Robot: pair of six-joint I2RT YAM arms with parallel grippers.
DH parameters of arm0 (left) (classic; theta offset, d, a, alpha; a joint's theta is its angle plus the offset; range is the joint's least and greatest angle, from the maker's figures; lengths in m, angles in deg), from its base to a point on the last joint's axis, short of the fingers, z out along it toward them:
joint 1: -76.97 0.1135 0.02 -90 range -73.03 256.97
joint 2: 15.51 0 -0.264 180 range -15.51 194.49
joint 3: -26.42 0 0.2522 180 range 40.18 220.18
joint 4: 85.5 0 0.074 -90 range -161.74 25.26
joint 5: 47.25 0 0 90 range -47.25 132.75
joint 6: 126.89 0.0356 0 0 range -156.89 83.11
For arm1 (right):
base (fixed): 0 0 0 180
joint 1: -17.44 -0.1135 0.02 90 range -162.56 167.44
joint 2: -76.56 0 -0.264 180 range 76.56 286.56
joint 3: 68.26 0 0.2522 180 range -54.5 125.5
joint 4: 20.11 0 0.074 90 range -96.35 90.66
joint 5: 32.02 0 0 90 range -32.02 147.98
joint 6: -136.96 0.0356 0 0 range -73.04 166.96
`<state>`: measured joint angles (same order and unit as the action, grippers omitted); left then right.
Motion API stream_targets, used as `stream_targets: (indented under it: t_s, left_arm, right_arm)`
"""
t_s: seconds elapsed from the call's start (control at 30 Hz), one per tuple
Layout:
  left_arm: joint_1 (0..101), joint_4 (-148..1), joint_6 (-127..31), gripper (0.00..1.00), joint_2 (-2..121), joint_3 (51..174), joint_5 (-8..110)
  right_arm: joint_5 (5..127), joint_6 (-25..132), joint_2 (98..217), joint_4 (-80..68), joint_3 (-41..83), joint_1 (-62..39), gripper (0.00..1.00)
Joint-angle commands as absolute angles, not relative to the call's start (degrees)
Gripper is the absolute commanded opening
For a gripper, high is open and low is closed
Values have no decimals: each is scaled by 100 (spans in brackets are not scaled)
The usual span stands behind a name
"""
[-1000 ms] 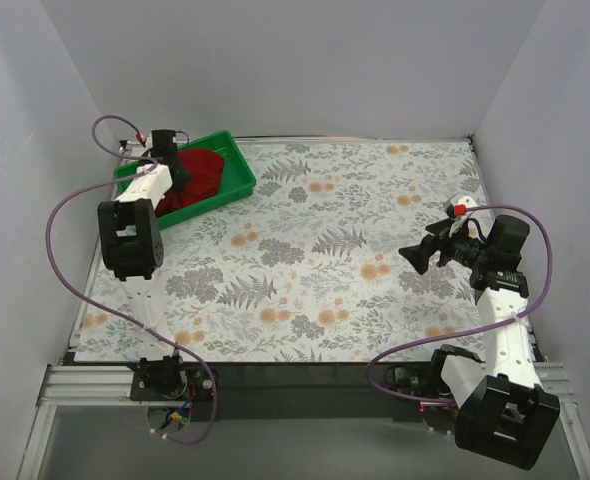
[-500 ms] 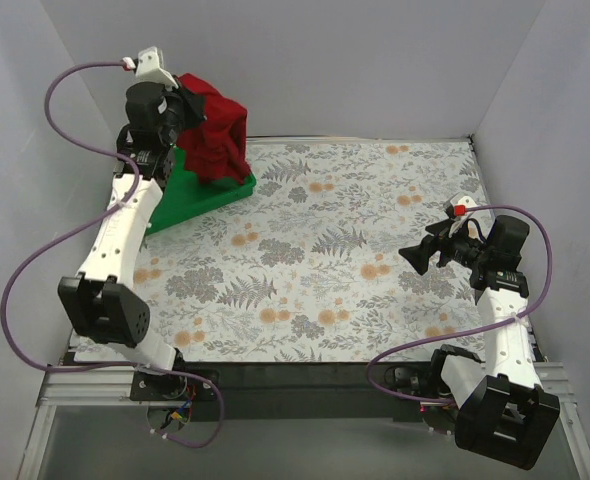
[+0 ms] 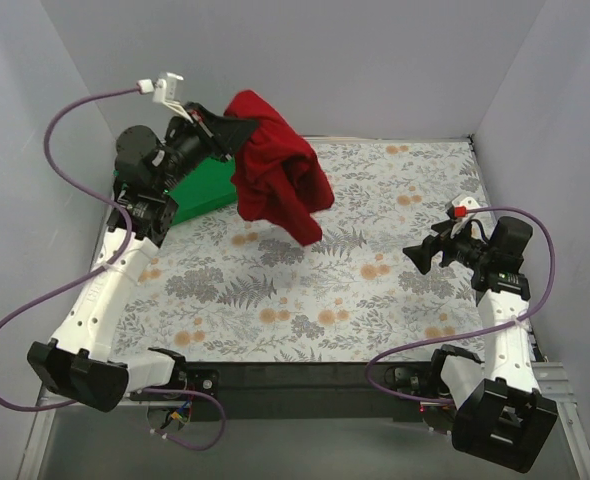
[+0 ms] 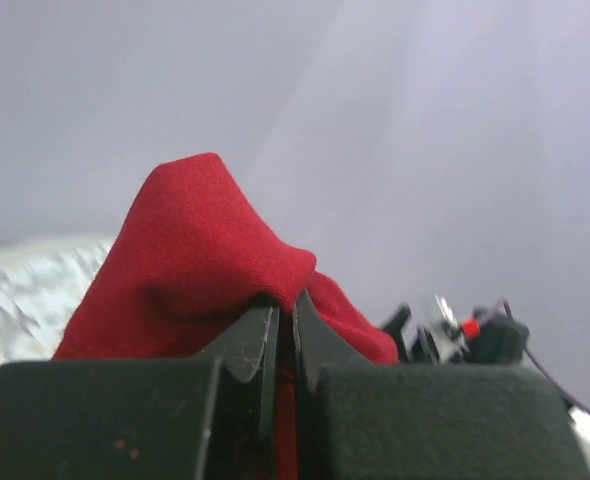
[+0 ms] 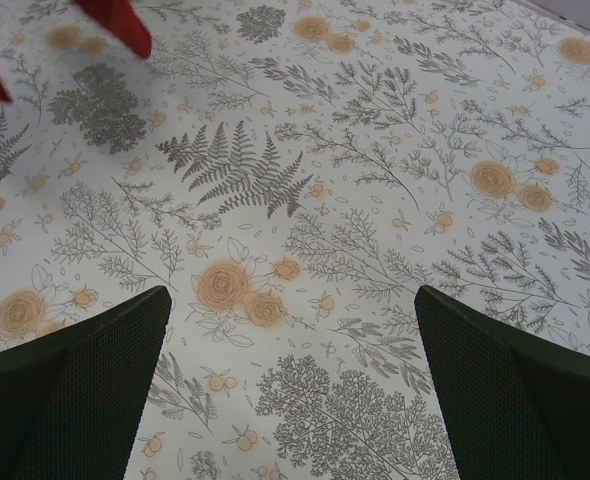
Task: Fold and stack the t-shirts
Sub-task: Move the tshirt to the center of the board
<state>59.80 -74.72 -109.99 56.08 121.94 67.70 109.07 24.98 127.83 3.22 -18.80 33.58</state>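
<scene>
1 t-shirt (image 3: pixel 280 170), 1 green tray (image 3: pixel 203 188), 2 arms; L end effector (image 3: pixel 237 130) clenched on a bunch of the dark red t-shirt, which hangs in mid-air over the worktop (image 3: pixel 395 190), just right of the tray; tray at far-left corner, partly behind L arm, contents can't tell; R end effector (image 3: pixel 413 257) released wide above floral-print worktop; plain grey walls (image 3: pixel 375 60) on 3 sides.

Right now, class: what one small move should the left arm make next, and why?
Probably lower the t-shirt onto the middle of the table: the left gripper is shut on it, it hangs crumpled in the air, out of the green tray, and the right gripper is open, empty.
</scene>
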Motion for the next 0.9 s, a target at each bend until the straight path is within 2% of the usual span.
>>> stream_targets:
  t_s: [0.0,0.17,0.27,0.43,0.6,0.87]
  left_arm:
    - [5554,-7683,-11335,0,5358,11377,6791]
    - [4659,-8051,-11529,0,5225,9981,6201]
    - [4077,-8245,-11625,0,5348,9548,5727]
    - [3234,-8412,-11678,0,5752,9318,4875]
    - [2881,-8650,-11810,0,6490,9405,4172]
    - [2538,-9177,-11942,0,7422,9740,4073]
  right_arm:
    - [11044,2174,12605,472,-1697,3457,98]
    - [11852,1296,12429,1455,-1259,3457,98]
    - [12021,865,12481,2063,-942,3449,98]
    - [12187,776,12596,2459,-713,3449,98]
    - [12671,819,12500,2758,-651,3168,98]
    - [11977,951,12394,2802,-607,2535,98]
